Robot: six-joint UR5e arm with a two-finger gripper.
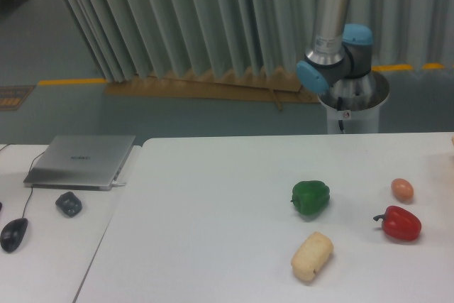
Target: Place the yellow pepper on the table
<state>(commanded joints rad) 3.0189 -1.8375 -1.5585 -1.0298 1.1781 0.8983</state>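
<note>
Grey pleated curtains hang behind the scene, above a dull floor with a yellow line and a strip of brown cardboard along the curtain foot. Only the base and lower links of the arm (333,54) show, rising from a silver pedestal behind the table (213,225); the claw itself lies outside the picture, so I cannot tell whether it is released or clenched.

On the large white table sit four items. A green pepper (311,197) rests near the middle right, with a pale beige bread-like lump (312,255) just in front of it. Further right lies a red pepper (400,223), its stem pointing left, and a small orange egg-shaped item (402,189) sits just behind it, apart from it.

No yellow pepper shows anywhere on the tabletop or elsewhere in view (a tiny pale sliver at the far right edge is too small to identify).

To the left, an adjoining white table (50,246) carries a closed silver laptop (80,160), a dark lumpy object (68,204) just in front of it, and a black wired mouse (13,234) nearer the left edge.
</note>
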